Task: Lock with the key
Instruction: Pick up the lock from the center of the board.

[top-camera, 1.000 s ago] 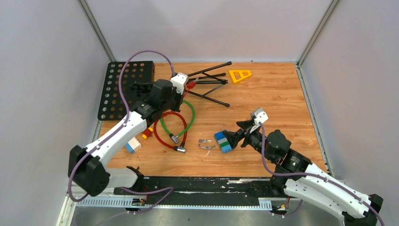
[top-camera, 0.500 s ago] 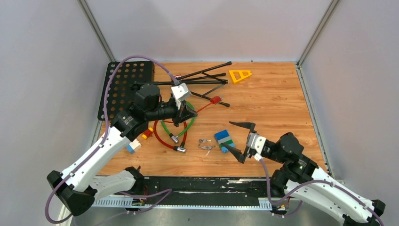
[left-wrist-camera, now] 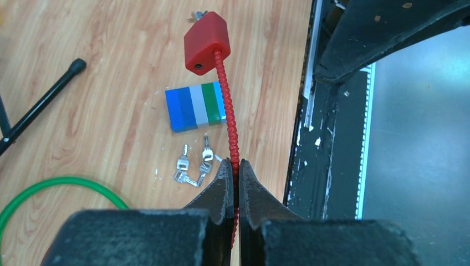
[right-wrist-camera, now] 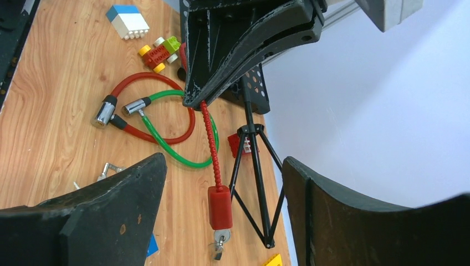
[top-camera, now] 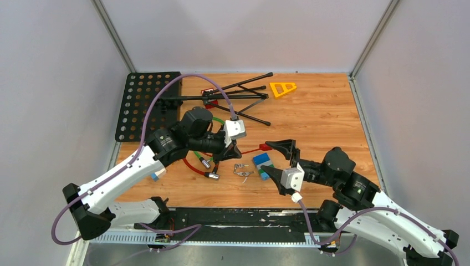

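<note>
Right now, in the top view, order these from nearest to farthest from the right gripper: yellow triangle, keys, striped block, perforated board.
1. striped block, at the right gripper's fingertips.
2. keys, just to its left.
3. yellow triangle, far back.
4. perforated board, far back left.

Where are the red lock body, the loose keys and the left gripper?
red lock body (left-wrist-camera: 206, 43), left wrist view, on its near face.
loose keys (left-wrist-camera: 182, 164), left wrist view, on the left key.
left gripper (left-wrist-camera: 235, 169), left wrist view, midway between fingertips, pinching the red cable (left-wrist-camera: 228, 116).
</note>
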Tool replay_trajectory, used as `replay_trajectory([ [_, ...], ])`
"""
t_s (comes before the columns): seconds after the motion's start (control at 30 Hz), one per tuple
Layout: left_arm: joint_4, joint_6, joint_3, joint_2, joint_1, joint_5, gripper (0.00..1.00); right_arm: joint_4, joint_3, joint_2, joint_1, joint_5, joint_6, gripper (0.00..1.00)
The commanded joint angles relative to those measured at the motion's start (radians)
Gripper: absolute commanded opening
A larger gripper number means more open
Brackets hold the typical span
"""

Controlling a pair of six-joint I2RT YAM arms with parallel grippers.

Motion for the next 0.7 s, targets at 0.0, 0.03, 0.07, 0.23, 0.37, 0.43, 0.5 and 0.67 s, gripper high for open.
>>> replay_trajectory([
  [0.0,-0.014,0.052,0.063,-0.005,-0.025,0.018,0.00,-0.046,0.017,0.003,0.007,0.009,-0.040,0.76],
  [0.03,-0.022,0.060,0.067,-0.003,-0.028,0.019,0.00,-0.049,0.011,0.001,0.008,0.014,-0.037,0.75],
  [0.07,-0.029,0.064,0.072,-0.002,-0.029,0.020,0.00,-0.049,0.003,-0.002,0.007,0.019,-0.034,0.75],
  [0.23,-0.071,0.090,0.098,0.004,-0.031,0.052,0.00,-0.032,-0.029,-0.016,0.008,0.071,-0.014,0.74],
  [0.37,-0.100,0.099,0.111,0.007,-0.032,0.059,0.00,-0.017,-0.041,-0.018,0.007,0.145,0.002,0.72],
  [0.43,-0.117,0.103,0.116,0.012,-0.033,0.057,0.00,-0.015,-0.034,-0.015,0.008,0.146,0.014,0.72],
  [0.5,-0.131,0.101,0.122,0.019,-0.035,0.042,0.00,-0.007,-0.019,-0.008,0.006,0.106,0.029,0.72],
  [0.67,-0.153,0.090,0.146,0.053,-0.048,-0.006,0.00,0.016,0.043,0.067,0.008,0.023,0.077,0.70],
])
